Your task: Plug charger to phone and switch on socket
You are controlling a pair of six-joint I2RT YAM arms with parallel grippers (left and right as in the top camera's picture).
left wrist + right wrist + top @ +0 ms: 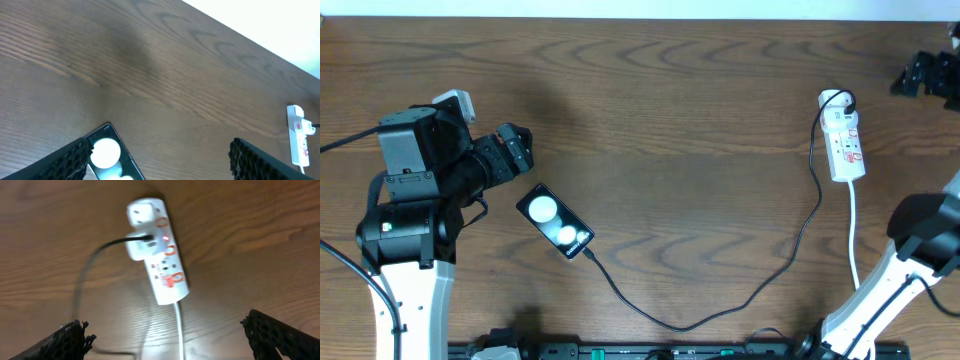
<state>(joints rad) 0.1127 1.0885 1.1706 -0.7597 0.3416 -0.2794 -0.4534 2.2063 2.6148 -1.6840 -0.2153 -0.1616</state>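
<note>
Phone lies near the left claw (jaws wide).

Dark wood counter fills view. At 7 o'clock, phone, partly hidden by finger of left tool. At 4 o'clock, socket. Jaws wide apart, empty.

Phone on the left, socket well apart on the right, charger between them, nearer the front.
</note>
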